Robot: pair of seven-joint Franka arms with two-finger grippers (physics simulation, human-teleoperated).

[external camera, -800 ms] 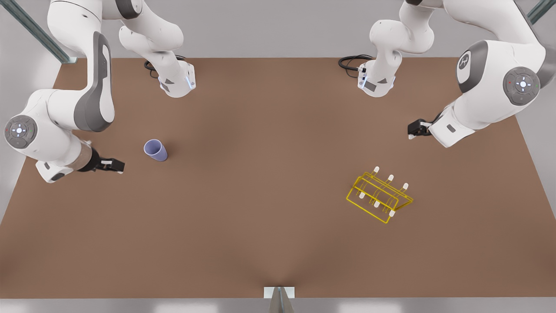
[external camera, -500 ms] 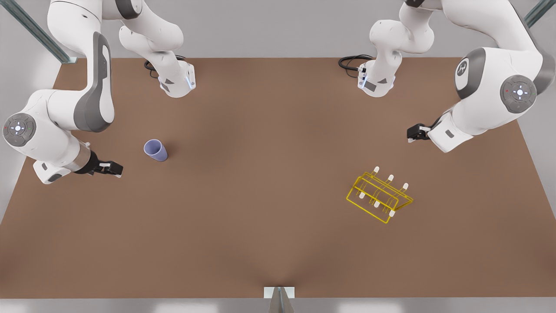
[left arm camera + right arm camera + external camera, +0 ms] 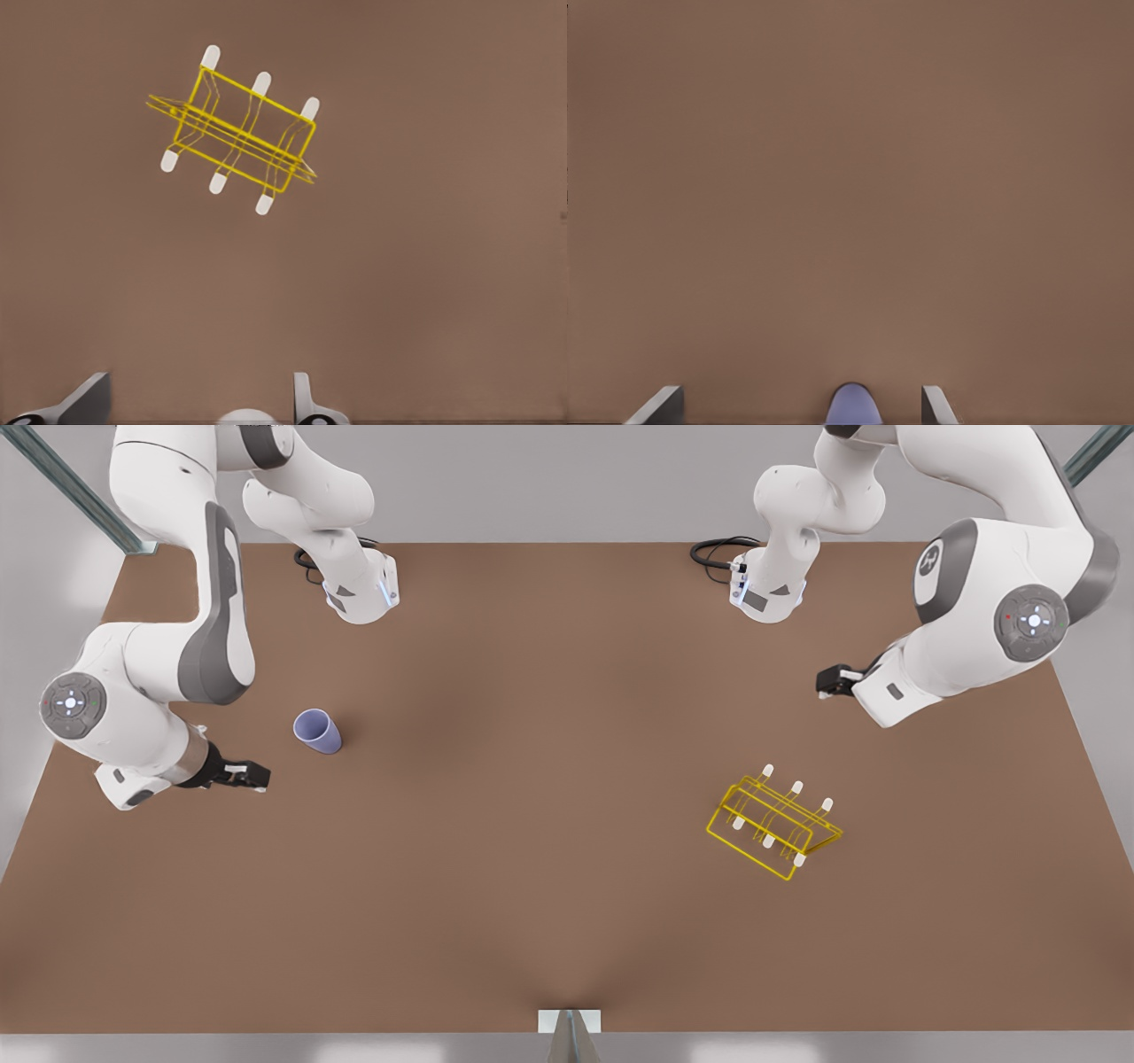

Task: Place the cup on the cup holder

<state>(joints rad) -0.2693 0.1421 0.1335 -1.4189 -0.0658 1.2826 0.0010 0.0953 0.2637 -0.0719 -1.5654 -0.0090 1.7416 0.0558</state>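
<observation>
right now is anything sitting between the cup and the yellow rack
Nothing visible does. The cup stands upright by the right gripper, whose fingers are open; bare brown table runs from it to the rack. The left gripper waits beyond the rack, fingers open.

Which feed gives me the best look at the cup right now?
The front view: the cup stands upright and whole on the table, apart from the open right pincer beside it. The right wrist view catches a sliver of the cup between its fingers. The left wrist view faces the cup holder.
</observation>
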